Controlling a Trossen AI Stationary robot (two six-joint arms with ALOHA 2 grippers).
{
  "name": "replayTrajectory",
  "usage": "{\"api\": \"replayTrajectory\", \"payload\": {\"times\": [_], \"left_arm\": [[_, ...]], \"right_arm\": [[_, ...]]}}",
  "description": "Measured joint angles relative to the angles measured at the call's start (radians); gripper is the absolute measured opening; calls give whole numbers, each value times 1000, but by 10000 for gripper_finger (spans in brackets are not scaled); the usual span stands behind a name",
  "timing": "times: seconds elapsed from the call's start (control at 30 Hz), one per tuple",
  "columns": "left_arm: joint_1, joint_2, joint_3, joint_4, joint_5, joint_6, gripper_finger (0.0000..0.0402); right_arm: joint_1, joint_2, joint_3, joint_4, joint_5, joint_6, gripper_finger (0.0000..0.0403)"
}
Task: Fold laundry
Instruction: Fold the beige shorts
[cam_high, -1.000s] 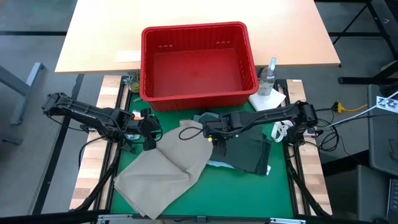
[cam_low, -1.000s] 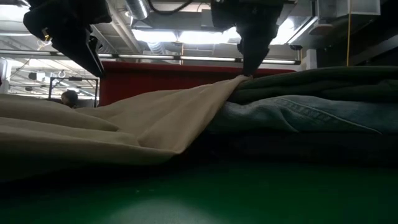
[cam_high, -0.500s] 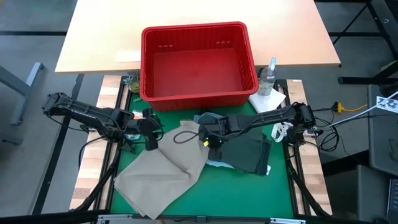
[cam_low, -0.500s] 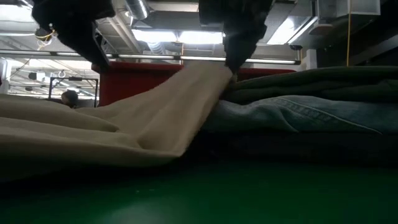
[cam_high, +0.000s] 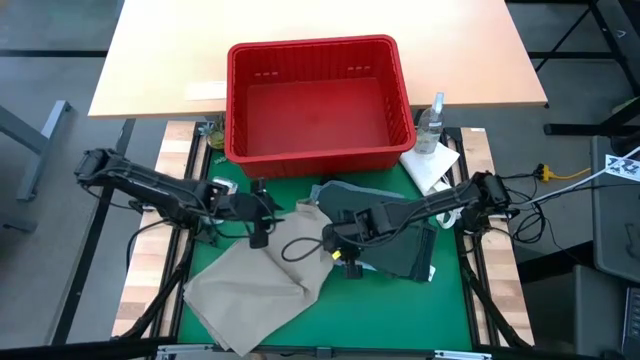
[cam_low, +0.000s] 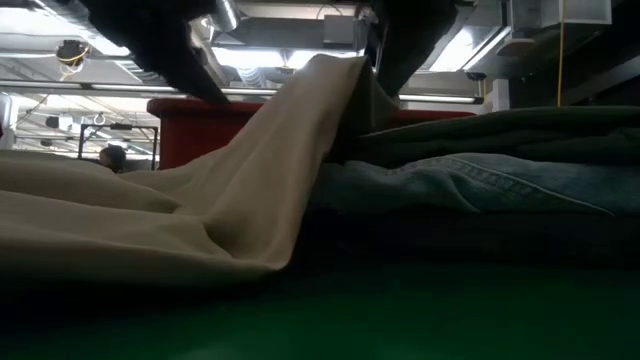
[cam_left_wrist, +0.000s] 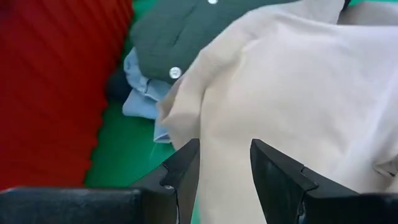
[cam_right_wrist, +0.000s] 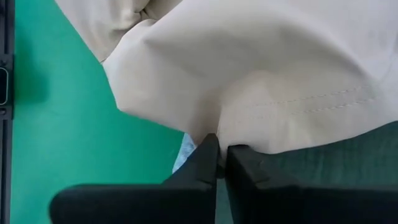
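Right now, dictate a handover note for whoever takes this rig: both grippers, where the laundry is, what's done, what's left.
Right gripper: shut on the edge of the khaki piece, lifting it above the pile.
Left gripper: open, hovering over the khaki, holding nothing.
Laundry: khaki spread over the mat's left and front; olive piece on the right, on top of the light denim; navy jeans peek out near the red basket.
Done: one khaki edge picked up.
Left: olive and denim look folded already; the khaki remains.

Right tool (cam_right_wrist: 219, 163) pinched closed; left tool (cam_left_wrist: 225, 163) apparently parted, both mid-table.
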Motion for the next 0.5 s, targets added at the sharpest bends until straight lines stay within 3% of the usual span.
{"api": "replayTrajectory", "payload": {"times": [0.23,0.5], "left_arm": [[16,142,0,173,-8,102,137],[45,187,0,240,-110,150,137]], "right_arm": [[-1,0,0,-1,8,0,7],[-2,0,0,-1,8,1,16]]}}
